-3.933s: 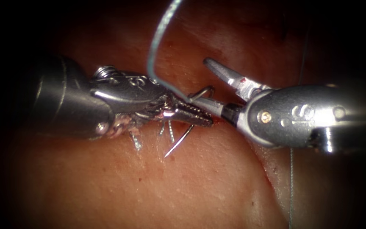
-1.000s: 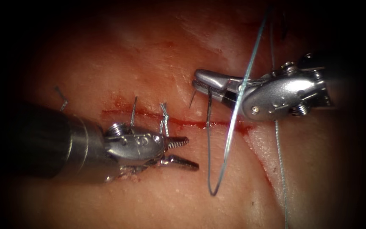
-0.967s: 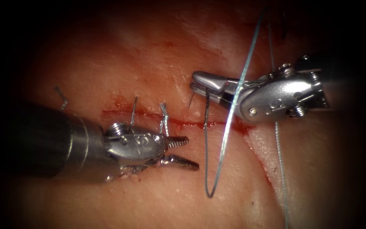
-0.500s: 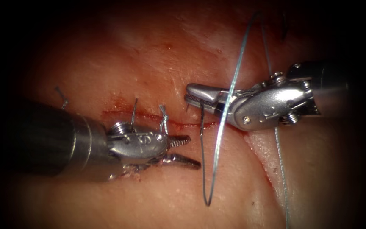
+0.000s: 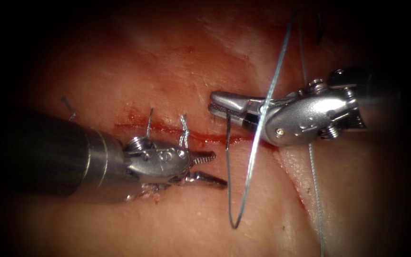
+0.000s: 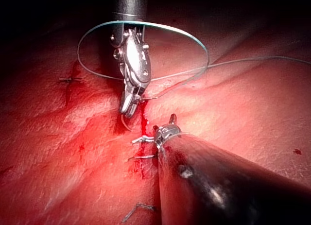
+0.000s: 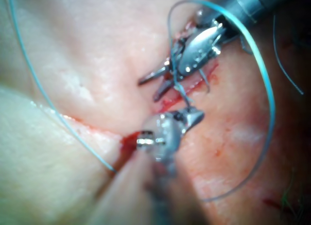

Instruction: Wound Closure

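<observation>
The right tool [image 5: 220, 105] comes in from the right with its jaws shut on the curved needle [image 6: 125, 124], which lies across them just over the cut [image 5: 167, 130]. The needle's tip points down at the tissue [image 5: 177, 71]; whether it has entered I cannot tell. Blue thread [image 5: 250, 166] hangs from the needle in a long loop below the cut, then rises past the right tool. The left tool [image 5: 209, 167] rests below the cut at the left, jaws open and holding nothing. In the right wrist view the left tool [image 7: 154, 86] also stands open.
Two tied stitches [image 5: 184, 129] cross the cut's left part, and red fluid [image 5: 215, 139] lies along it. A cut thread end [image 5: 68, 107] sticks up at the far left. A second strand [image 5: 316, 190] runs down the right side, past a paler tissue edge [image 5: 291, 176].
Earlier the left tool held the needle at the cut and the right tool was open. Now the right tool holds it and the left has drawn back. Lately the right tool dipped slightly.
</observation>
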Available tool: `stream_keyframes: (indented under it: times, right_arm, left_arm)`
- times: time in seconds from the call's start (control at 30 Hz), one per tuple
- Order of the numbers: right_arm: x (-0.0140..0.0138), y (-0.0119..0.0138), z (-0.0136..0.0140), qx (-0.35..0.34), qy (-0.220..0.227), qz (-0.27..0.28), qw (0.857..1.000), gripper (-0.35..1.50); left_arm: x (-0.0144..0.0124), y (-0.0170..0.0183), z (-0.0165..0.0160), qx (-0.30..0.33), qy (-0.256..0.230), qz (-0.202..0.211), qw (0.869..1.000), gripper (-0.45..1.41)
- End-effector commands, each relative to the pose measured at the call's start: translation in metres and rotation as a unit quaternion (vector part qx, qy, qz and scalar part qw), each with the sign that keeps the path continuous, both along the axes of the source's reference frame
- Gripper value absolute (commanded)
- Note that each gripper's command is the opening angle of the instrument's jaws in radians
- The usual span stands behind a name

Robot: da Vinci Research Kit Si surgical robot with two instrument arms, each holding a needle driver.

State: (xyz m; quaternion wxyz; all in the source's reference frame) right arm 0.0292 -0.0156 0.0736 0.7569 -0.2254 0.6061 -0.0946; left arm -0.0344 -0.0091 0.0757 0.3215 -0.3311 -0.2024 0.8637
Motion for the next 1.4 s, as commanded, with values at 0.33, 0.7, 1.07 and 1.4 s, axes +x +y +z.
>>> stream_keyframes:
  times: [0.33,0.7,1.07,1.4]
  right_arm:
    - [0.0005,0.0032,0.0,0.095,0.026,0.012,0.995,-0.35]
    - [0.0014,0.0041,0.0013,0.191,0.048,0.009,0.98,-0.35]
    - [0.0019,0.006,0.0026,0.27,0.046,0.021,0.961,-0.35]
    - [0.0025,0.0075,0.0034,0.294,0.045,0.028,0.954,-0.35]
  left_arm:
    - [0.0002,-0.0006,0.0015,-0.002,-0.003,0.005,1.0,0.25]
    - [0.0003,-0.0006,0.0014,-0.002,-0.003,0.006,1.0,0.27]
    - [0.0005,-0.0007,0.0013,-0.001,-0.004,0.006,1.0,0.27]
    - [0.0005,-0.0008,0.0012,-0.001,-0.004,0.006,1.0,0.27]
